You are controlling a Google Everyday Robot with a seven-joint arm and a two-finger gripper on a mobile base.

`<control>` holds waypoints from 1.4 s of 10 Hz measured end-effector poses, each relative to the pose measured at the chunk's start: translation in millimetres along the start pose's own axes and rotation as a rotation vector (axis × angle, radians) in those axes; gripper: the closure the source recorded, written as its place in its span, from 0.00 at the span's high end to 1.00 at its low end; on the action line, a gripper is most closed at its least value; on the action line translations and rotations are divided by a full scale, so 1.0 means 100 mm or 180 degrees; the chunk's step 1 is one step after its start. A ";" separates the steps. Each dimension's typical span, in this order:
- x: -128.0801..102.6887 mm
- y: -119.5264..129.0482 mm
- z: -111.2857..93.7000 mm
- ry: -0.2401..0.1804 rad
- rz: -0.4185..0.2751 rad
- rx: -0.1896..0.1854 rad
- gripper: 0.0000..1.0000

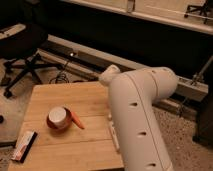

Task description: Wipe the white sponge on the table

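Closest to me, the white arm (139,122) fills the lower right of my feed, a thick rounded segment rising from the bottom edge and bending over the right side of the table (75,95). The gripper is out of my view, somewhere beyond or behind that arm, so I cannot tell whether it is apart, together or clamped on anything.

The table sits left of the arm, its light plank top showing lengthwise seams. At its near left edge lies a flat packet (24,145), white with a red and dark side, angled along the border. Further in, toward the middle of the top, stands a red-orange bowl (50,123) with a white rounded object (58,115) sitting in it; I cannot tell if that is the sponge. An orange carrot-shaped piece (77,120) lies just beside the bowl on its right, touching or nearly touching it.

Past the table's far edge I see speckled floor (12,102) with dark cables (60,77), then a black office chair (22,45) at the upper left, and a pale rail (85,54) running along a dark wall.
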 end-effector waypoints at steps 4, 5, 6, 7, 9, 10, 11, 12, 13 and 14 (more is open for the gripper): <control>0.18 -0.13 -0.18 -0.0014 -0.0186 -0.0070 0.20; 0.23 -0.20 -0.17 -0.0029 -0.0243 -0.0053 0.20; 0.26 -0.25 -0.17 -0.0045 -0.0290 -0.0044 0.20; 0.29 -0.30 -0.16 -0.0066 -0.0343 -0.0038 0.20; 0.34 -0.36 -0.18 -0.0104 -0.0444 -0.0047 0.20; 0.37 -0.39 -0.20 -0.0115 -0.0491 -0.0057 0.20; 0.42 -0.41 -0.22 -0.0124 -0.0551 -0.0072 0.20; 0.47 -0.44 -0.23 -0.0130 -0.0602 -0.0083 0.20; 0.55 -0.47 -0.25 -0.0134 -0.0672 -0.0100 0.20; 0.60 -0.48 -0.27 -0.0127 -0.0714 -0.0117 0.20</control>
